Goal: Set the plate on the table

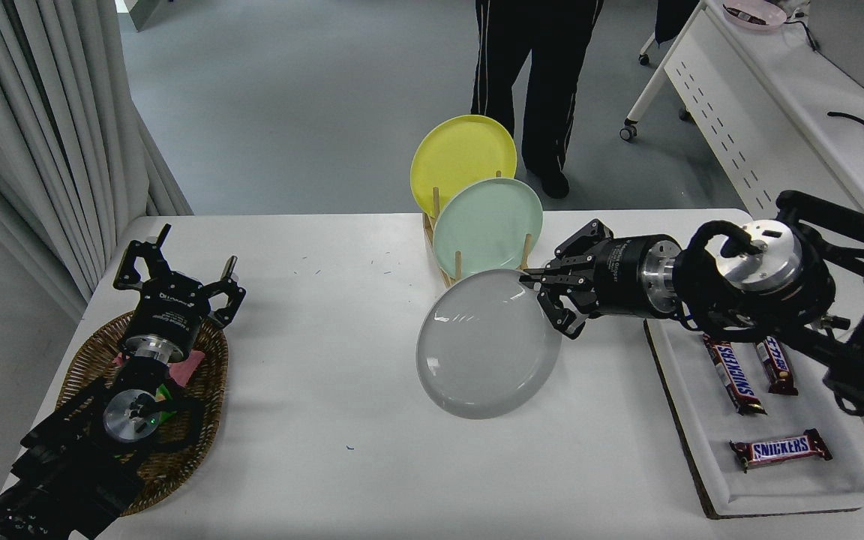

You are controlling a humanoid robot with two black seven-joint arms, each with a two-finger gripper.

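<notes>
The big white counter (342, 390) fills most of the view. The right gripper (548, 300) reaches in from the right, and its jaws pinch the right edge of the grey plate (488, 345). The plate is tilted in front of the wooden rack (456, 268) (whether its low edge touches the counter is hard to tell). A mint green plate (486, 223) and a yellow plate (462, 154) stand in the rack. The left gripper (177, 274) rests over a woven basket (83, 360), jaws spread wide.

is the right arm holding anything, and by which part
Yes: the right gripper holds the grey plate by its upper right rim, jaws shut on the edge. The left gripper holds nothing.
</notes>
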